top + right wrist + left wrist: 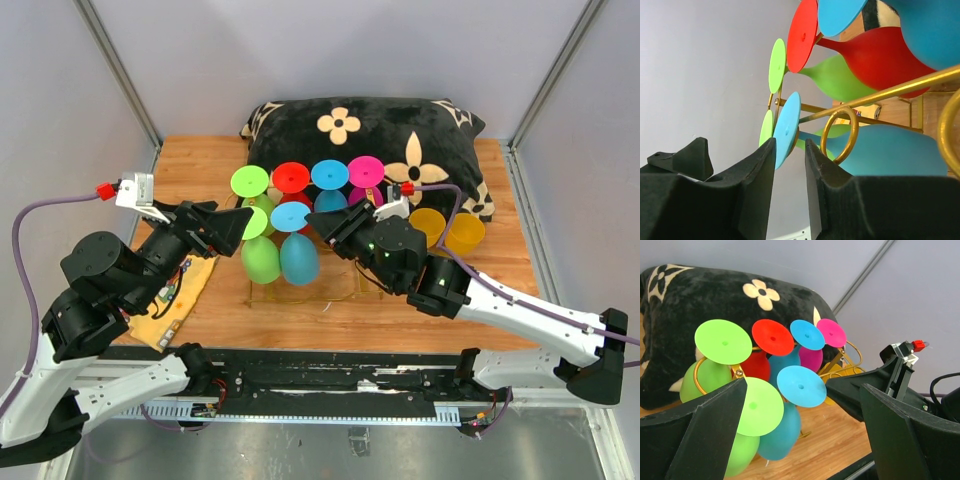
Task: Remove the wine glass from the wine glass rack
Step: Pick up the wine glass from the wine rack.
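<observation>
Nothing is off yet: the near blue glass point(298, 256) hangs on the rack point(890, 92) on the worktop point(200, 160). The right fingers point(755, 170) straddle its foot, narrowly spread and not pinching. The left fingers point(715, 425) gape wide beside it. Gripping and sliding out remain.

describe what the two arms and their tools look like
The left arm and right arm have white lower links and black joints. The left tool and right tool have broad black wedge-shaped fingers. A purple cable runs along each, ending at a red plug.
</observation>
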Motion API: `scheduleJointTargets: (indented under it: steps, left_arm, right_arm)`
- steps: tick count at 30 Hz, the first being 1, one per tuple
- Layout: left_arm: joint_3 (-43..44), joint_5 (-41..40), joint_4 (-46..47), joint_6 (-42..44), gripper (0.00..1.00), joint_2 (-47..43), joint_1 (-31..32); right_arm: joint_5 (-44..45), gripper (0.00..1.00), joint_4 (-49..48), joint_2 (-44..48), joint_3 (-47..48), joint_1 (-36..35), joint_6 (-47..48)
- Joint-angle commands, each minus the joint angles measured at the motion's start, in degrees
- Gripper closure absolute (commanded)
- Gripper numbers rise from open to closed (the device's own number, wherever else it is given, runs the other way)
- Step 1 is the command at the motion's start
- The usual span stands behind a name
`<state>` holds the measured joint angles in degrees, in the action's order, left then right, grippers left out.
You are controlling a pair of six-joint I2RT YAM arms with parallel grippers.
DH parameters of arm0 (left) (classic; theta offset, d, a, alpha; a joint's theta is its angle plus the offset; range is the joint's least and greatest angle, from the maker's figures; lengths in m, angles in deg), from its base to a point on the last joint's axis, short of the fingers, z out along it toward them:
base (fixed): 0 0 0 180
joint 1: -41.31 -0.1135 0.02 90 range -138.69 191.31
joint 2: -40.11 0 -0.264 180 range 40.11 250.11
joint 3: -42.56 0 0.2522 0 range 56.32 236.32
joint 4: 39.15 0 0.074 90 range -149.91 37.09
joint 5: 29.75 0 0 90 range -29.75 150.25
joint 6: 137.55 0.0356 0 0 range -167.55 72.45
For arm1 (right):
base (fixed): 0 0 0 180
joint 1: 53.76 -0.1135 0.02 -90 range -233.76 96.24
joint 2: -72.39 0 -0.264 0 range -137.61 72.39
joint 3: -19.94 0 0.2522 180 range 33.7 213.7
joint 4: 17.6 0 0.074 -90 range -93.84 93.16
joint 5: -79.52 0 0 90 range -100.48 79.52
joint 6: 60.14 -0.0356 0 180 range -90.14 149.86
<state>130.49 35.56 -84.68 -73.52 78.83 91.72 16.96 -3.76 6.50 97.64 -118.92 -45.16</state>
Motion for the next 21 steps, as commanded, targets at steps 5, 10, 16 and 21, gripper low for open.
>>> scheduleJointTargets:
  steps: [5,10,16,21]
  left_arm:
    - [-0.75,0.51,1.34,-0.39,0.00,-0.22,-0.23]
    - [-0.63,0.40,1.44,-0.39,0.00,-0.40,-0.23]
    - [-0.95,0.25,1.68,-0.43,0.00,-0.41,-0.23]
    - [-1.11,0.74,1.90,-0.39,0.00,-0.25,-0.23]
  right_arm:
    - [11.23,0.66,2.38,1.39,0.54,-5.87,0.44]
    - [18.68,0.63,3.47,2.16,-0.10,-9.19,-0.25]
    - [22.43,0.60,4.12,2.59,0.30,-11.62,-1.07]
    - [24.93,0.59,5.39,1.32,1.83,-12.35,-1.07]
